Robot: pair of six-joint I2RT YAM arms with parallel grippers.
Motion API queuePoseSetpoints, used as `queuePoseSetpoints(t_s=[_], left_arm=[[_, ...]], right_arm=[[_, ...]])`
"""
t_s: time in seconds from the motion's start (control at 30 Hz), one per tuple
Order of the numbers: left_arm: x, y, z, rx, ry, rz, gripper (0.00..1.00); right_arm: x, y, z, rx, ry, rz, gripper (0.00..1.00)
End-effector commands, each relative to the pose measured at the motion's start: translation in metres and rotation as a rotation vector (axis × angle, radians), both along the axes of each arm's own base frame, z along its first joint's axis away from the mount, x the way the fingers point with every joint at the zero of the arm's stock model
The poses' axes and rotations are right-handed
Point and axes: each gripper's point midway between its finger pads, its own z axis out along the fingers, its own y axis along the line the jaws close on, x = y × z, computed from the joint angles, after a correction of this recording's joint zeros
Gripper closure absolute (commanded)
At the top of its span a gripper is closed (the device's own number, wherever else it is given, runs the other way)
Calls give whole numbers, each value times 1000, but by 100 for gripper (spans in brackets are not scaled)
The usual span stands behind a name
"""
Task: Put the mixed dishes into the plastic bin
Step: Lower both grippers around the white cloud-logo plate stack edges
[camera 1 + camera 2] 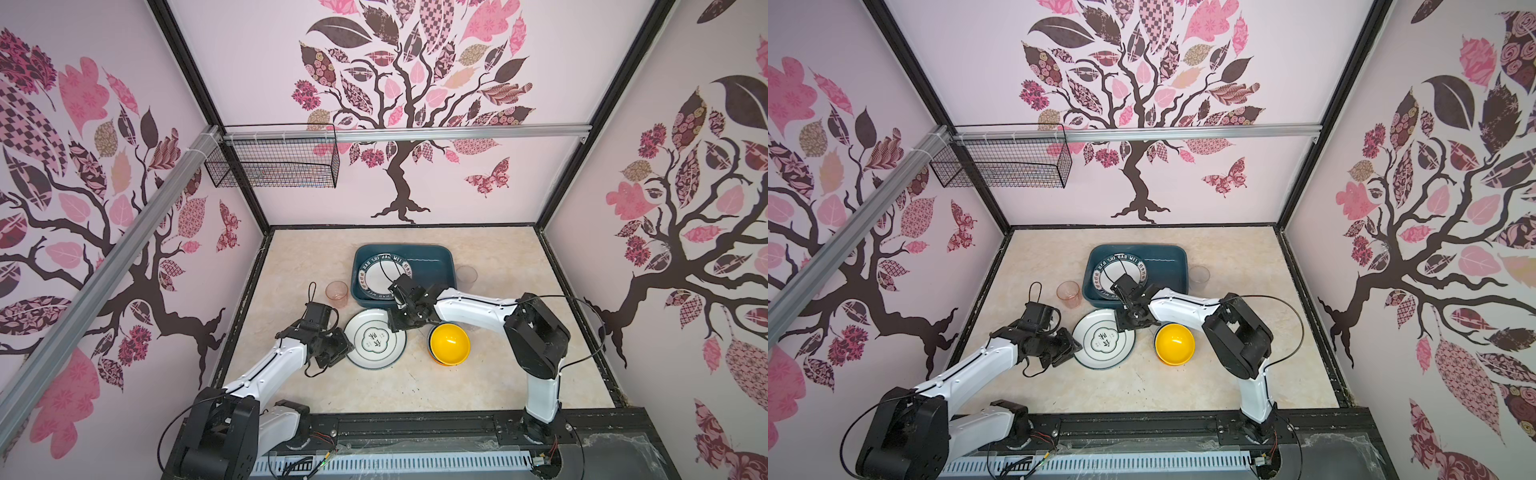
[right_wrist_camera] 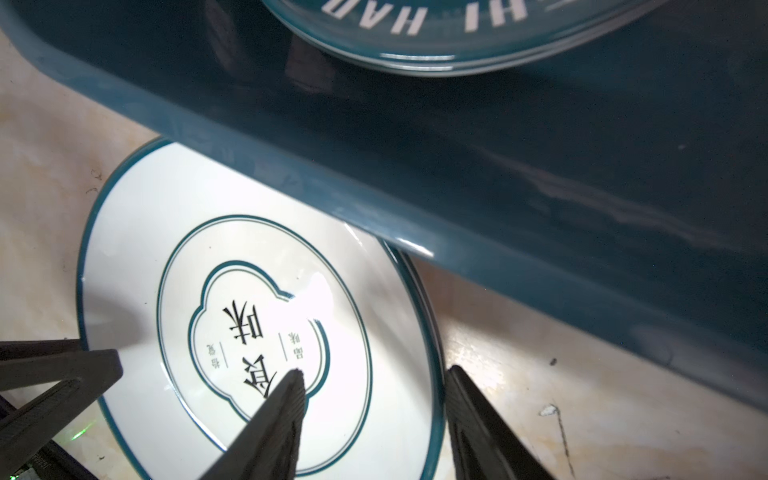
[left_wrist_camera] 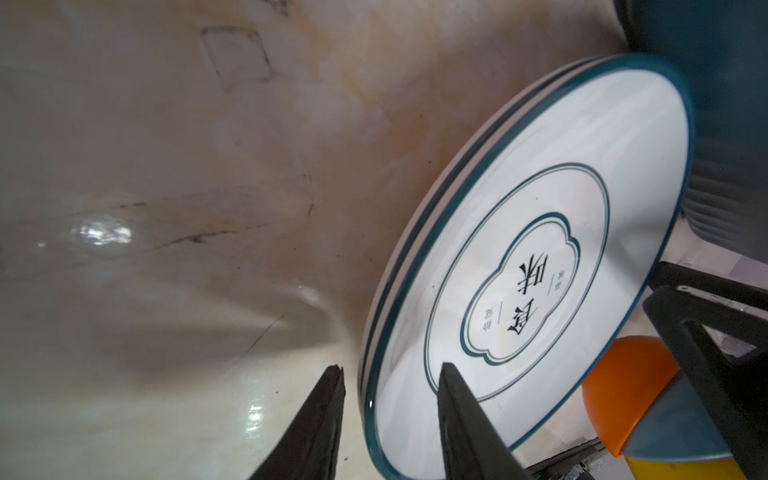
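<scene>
The white teal-rimmed plate (image 1: 376, 338) lies flat on the table just in front of the plastic bin (image 1: 432, 272), close under its near wall. The left wrist view shows a second rim beneath it, so it looks to be a stack of two.

The left gripper (image 3: 390, 374) stands spread astride the plate's left edge, one finger over the face and one outside. The right gripper (image 2: 376, 371) straddles the edge nearer the bin the same way. Neither is pinching yet.

A good lift likely needs both outer fingers under the rim before closing, then an even rise to clear the bin wall. The bin's free side is the best place for it, beside the lettered plate (image 1: 380, 274) already inside.

That plate's dark rim reads roughly "HAO SHI HAO WEI". The plate on the table carries two large black characters, seemingly 食味, in a teal lobed frame. The smaller characters are illegible.
</scene>
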Motion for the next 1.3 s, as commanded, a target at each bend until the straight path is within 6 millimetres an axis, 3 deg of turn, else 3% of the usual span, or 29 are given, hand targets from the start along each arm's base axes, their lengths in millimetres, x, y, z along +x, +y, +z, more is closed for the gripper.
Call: queuePoseSetpoints(t_s=[0.0,1.27], left_arm=[[-5,0,-7,0,9,-12,61],[-4,-2,-8,-6,5,-15,67]], right_arm=[[1,9,-7,3,18,19,43],[-11,18,-18,38,74,59,55]])
